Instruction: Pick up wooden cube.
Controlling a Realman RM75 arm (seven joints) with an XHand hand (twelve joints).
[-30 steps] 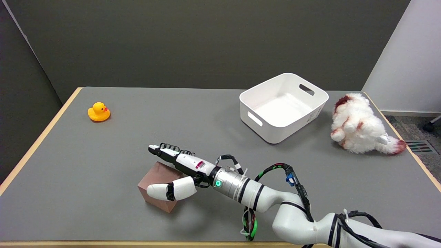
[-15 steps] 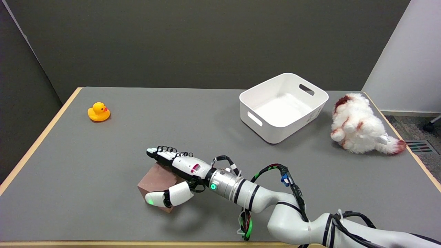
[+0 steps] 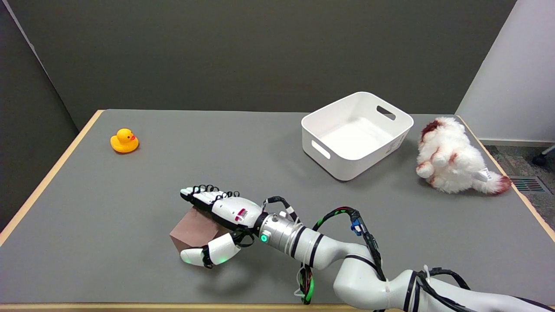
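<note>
While tilted, wooden cube (image 3: 194, 229) by right hand (image 3: 217, 225), grey table (image 3: 260, 151)

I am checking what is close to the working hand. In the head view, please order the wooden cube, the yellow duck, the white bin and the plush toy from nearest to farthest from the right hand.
From the right hand:
1. Wooden cube, at the open hand.
2. Yellow duck, far left.
3. White bin, right of center.
4. Plush toy, right edge.

right arm comes in from about 5 o'clock, stretched toward 10. The robot hand (image 3: 215, 225) is open around the wooden cube (image 3: 194, 229), fingers (image 3: 200, 196) over its far side, thumb (image 3: 208, 255) on the near side.
</note>
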